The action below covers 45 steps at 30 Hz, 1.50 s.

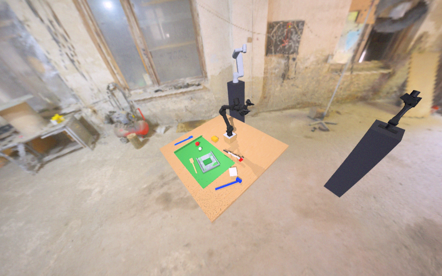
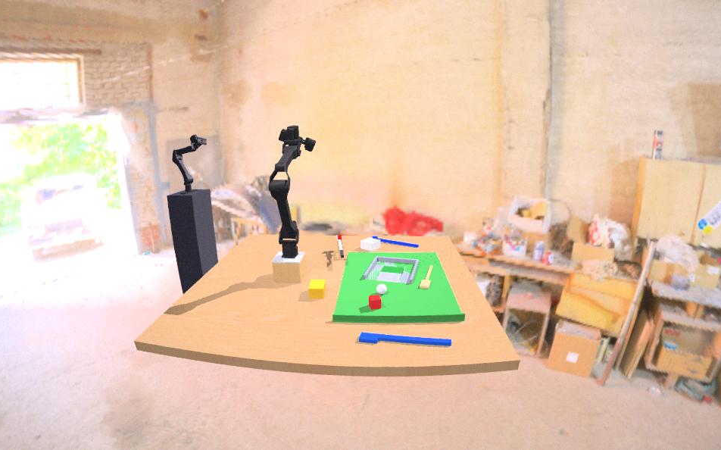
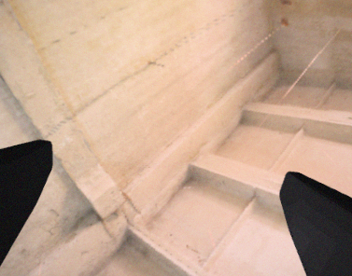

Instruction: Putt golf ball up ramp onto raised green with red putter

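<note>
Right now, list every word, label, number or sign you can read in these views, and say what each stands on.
No text can be read in any view.
Background cardboard boxes carry pale labels, too blurred to read.
The dark wall panel shows red marks, not legible.
The red-headed putter and white golf ball bear no visible print.

Bright warm daylight, blown-out doorway glare, blurred backgrounds.

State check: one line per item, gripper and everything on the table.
gripper: open, empty, raised high above the table
red putter: lying flat on the table, beside the mat
golf ball: resting on the green mat, before the ramp
raised green: nothing on it
red cube: on the mat, near the ball
blue putter: lying flat, untouched
</note>
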Motion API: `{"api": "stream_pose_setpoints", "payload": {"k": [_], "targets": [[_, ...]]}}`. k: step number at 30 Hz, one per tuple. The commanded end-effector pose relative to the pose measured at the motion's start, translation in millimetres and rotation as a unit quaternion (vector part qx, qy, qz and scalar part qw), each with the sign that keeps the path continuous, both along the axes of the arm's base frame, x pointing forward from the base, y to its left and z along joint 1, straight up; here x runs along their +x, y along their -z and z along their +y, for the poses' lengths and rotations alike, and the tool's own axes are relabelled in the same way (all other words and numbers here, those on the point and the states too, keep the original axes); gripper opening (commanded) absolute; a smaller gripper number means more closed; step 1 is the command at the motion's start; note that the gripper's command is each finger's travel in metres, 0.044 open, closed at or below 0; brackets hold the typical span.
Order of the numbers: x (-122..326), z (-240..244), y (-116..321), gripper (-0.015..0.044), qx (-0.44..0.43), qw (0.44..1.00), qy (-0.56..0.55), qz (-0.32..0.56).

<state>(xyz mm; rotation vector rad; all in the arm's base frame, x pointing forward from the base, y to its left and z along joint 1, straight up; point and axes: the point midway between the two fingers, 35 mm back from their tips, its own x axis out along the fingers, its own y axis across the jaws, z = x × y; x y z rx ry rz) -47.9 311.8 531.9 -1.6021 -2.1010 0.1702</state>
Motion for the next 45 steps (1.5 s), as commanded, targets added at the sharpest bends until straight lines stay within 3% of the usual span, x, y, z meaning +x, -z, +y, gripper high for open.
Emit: {"api": "stream_pose_setpoints", "payload": {"k": [1,5,13,24,35,40,45], "targets": [[0.6,0.7,0.9,0.0426,-0.002,1.0,0.001,0.001],[16.3,15.5,21.6,0.044,-0.041,0.999,0.018,0.028],[86.7,53.3,109.5,0.044,-0.182,0.967,0.094,0.152],[176.1,53.1,231.2,0.044,-0.321,0.857,0.2,0.349],[251.6,-9.6,369.4,0.044,-0.396,0.611,0.341,0.595],[268.0,-56.7,426.1,0.044,-0.394,0.46,0.398,0.689],[263.6,-115.5,479.2,0.044,-0.365,0.266,0.447,0.772]]}}
